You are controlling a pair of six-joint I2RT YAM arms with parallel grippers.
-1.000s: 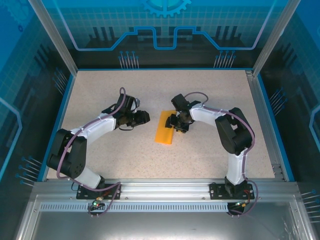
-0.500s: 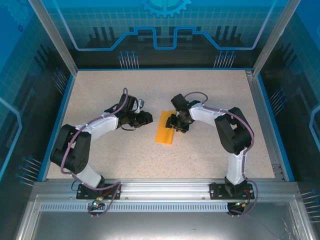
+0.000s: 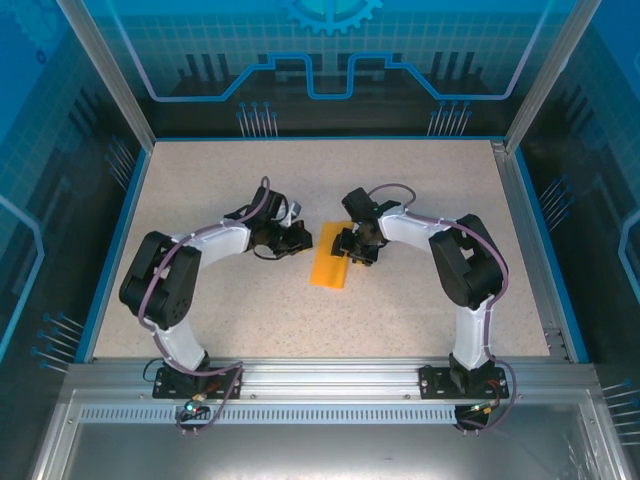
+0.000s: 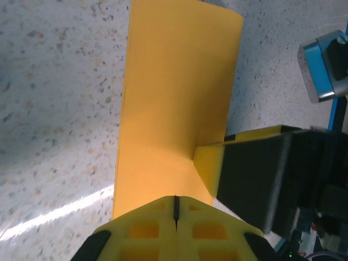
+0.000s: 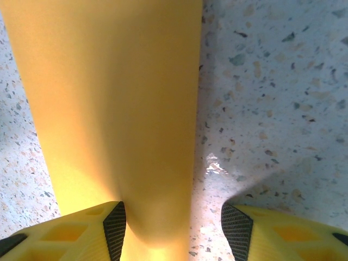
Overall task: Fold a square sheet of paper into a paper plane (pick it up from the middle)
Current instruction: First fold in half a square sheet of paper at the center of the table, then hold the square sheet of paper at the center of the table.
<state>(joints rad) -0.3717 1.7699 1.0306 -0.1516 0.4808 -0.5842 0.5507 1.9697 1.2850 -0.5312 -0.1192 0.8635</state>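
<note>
The square sheet of paper lies on the speckled table as a narrow orange-yellow folded strip, slightly slanted. My left gripper sits at the strip's left upper edge. In the left wrist view its jaws are shut tight, tips over the near edge of the paper, and nothing shows between them. My right gripper is on the strip's right upper part. It stands open, straddling the right edge of the paper, with one yellow finger resting on the sheet.
The table has a blue rim and glass walls on three sides. An aluminium rail with both arm bases runs along the front. Bare tabletop lies all around the paper.
My left arm has swung right to the paper's edge and its jaws have closed. The right gripper and the paper have stayed in place.
</note>
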